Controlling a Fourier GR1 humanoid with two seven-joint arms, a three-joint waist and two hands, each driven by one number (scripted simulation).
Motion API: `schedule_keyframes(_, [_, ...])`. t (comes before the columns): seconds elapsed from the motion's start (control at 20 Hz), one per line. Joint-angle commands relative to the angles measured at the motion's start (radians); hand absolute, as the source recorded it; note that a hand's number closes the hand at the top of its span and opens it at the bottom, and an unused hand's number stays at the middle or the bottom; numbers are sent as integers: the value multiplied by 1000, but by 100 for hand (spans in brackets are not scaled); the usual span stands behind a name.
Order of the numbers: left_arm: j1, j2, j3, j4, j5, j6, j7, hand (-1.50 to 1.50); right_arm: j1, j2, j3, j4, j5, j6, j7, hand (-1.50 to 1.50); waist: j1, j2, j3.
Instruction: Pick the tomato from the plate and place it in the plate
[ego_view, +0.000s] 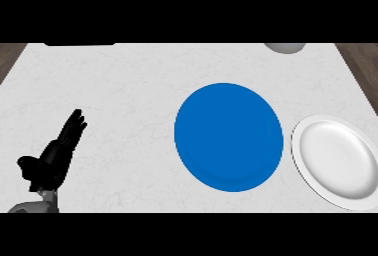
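Fingers of the left hand (53, 156) are straight and close together, pointing up and slightly right toward the far side of the counter (118, 90); the thumb sticks out to the left near the wrist. Hand holds nothing and touches no object. It sits at the lower left of the head view, a bit of grey forearm (33, 206) showing at the bottom edge below it. Pose reads as open and resting, palm edge-on to the camera.

Right hand does not show anywhere.

Blue plate (229, 137) lies flat at centre, well apart from the left hand. White plate (336, 161) lies just beside it on the right, rims close, cannot tell if they touch; its right side is cut by the view edge. Tomato shows on neither plate, location cannot be told. Grey rounded object (285, 47) sits at the far edge of the counter, right of centre, partly cut off. Dark item (80, 44) at far left edge, too cropped to identify.
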Motion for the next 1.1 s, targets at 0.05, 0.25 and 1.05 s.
schedule_keyframes(0.05, [-29,-22,-8,38,-16,8,-20,0,36,38,14,-253,57,-4,44,150,3,3,0])
schedule_keyframes(0.25, [-48,-32,-15,14,-34,30,10,0,-62,35,55,-253,90,32,113,150,16,6,1])
schedule_keyframes(1.05, [-3,-17,-15,9,-22,-48,-17,0,-773,42,384,0,273,290,585,150,38,5,1])
